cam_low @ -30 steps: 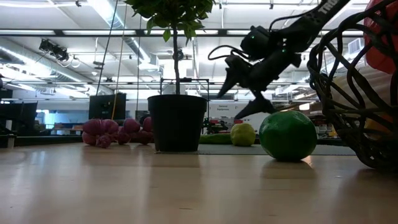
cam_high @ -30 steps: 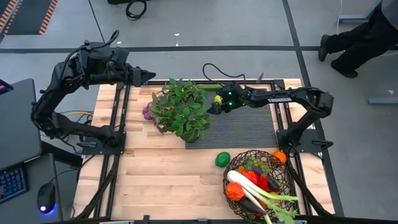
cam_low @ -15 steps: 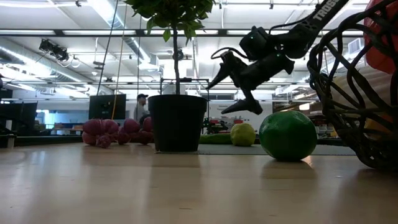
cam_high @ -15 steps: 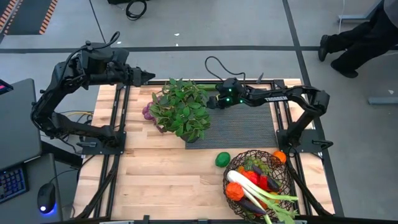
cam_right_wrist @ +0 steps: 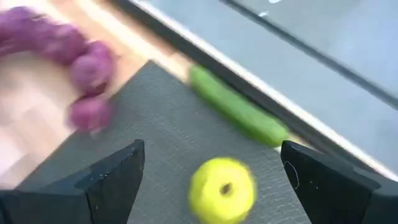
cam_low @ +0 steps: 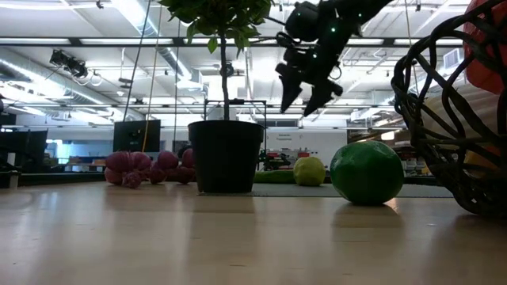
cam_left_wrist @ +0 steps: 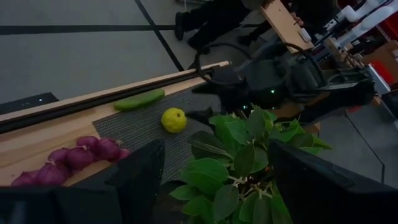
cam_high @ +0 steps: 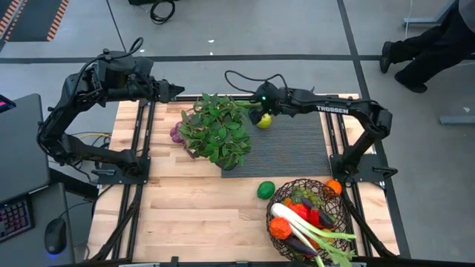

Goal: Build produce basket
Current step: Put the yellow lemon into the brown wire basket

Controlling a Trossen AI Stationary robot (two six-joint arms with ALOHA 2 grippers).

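Right gripper (cam_high: 256, 106) spread wide and empty, raised over the far edge of the tabletop (cam_high: 200, 204), just above the lemon (cam_high: 264, 120). Fingers (cam_right_wrist: 112, 177) parted on either side of that lemon in the right wrist view, not touching it. Left gripper (cam_high: 180, 92) also released, waiting beyond the far-left corner with nothing held.

Lemon yellow-green, round, dimpled at the stem end, resting on the black ribbed mat (cam_high: 297, 144) near the far edge. Cucumber (cam_right_wrist: 238, 112) long and green, lying along the mat's far border just beside the lemon. Small red onions (cam_high: 177, 133) clustered left of the potted plant (cam_high: 217, 132), touching its leaves from above. Lime (cam_high: 266, 190) glossy dark green, on bare wood beside the basket (cam_high: 286, 199). Basket of dark woven wire at the near-right corner, holding a leek (cam_high: 312, 231), red chili, orange pieces and green grapes. 1 orange tomato (cam_high: 333, 187) at its far rim.

"TROSSEN" printed in white on the right forearm.

Right arm stretched leftward along the far edge, elbow bent at the right side, wrist tipped downward. Left arm folded, forearm level.
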